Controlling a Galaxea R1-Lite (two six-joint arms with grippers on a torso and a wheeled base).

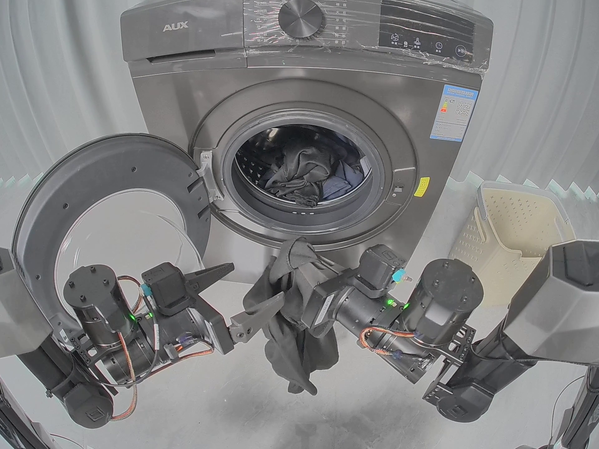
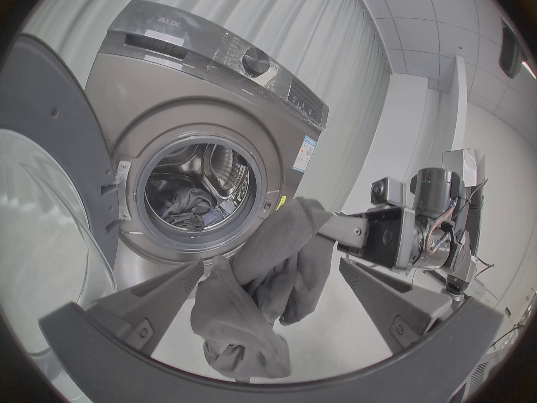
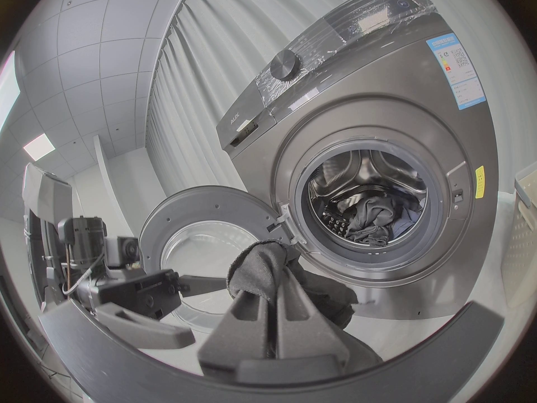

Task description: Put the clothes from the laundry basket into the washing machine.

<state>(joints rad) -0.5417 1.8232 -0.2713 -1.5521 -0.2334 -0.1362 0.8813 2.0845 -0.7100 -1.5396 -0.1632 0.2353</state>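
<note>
A dark grey garment (image 1: 293,319) hangs in front of the washing machine (image 1: 187,95), below its open port. My right gripper (image 1: 304,295) is shut on the garment's upper part (image 3: 260,264), and the rest droops toward the floor. My left gripper (image 1: 244,289) is open just left of the cloth. In the left wrist view the garment (image 2: 251,303) hangs between the two spread fingers (image 2: 162,295); whether they touch it I cannot tell. Dark clothes (image 1: 306,169) lie inside the drum. The cream laundry basket (image 1: 518,232) stands at the machine's right.
The round machine door (image 1: 106,182) stands swung open to the left, behind my left arm. Pale floor (image 1: 374,406) lies beneath the grippers. A curtain (image 1: 56,63) hangs behind the machine.
</note>
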